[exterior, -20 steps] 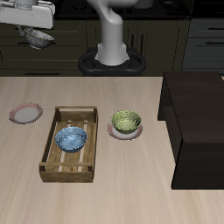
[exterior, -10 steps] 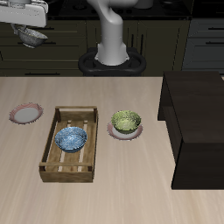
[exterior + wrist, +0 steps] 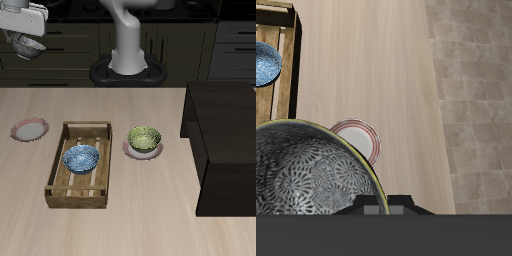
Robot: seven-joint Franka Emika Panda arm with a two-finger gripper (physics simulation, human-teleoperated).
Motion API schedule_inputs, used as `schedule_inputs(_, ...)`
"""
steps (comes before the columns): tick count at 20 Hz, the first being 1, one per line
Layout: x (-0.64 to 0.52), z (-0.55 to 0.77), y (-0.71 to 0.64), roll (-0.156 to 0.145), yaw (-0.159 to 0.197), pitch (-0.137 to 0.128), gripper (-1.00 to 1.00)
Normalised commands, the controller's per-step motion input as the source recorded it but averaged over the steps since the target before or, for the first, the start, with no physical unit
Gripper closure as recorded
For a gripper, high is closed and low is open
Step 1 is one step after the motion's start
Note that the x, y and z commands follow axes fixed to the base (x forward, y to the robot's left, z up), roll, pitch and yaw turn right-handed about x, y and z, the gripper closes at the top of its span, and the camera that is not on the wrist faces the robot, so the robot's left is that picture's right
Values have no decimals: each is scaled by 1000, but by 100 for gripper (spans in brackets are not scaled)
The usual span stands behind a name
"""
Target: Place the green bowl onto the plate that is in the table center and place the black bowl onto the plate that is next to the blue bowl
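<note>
Dark speckled black bowl [image 3: 311, 170] hangs clamped in the claw [image 3: 27, 38], high off the table [image 3: 150, 210]. From the blue bowl [image 3: 81, 159], the empty plate [image 3: 29, 129] lies at ten o'clock; lower it there level, centred.

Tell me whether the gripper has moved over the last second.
Yes. In the exterior view the gripper, carrying the black bowl, has shifted farther from the robot's base, toward the picture's edge, staying high above the empty plate.

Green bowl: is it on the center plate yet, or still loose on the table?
On the plate. The green bowl sits upright inside the rim of the plate beside the wooden tray, in the exterior view.
</note>
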Motion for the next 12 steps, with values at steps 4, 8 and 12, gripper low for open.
schedule_inputs(4,366,-128,-70,-22,-21,32,100)
schedule_inputs(8,229,-297,-60,-7,-27,48,100)
schedule_inputs(12,157,-402,144,67,-45,69,100)
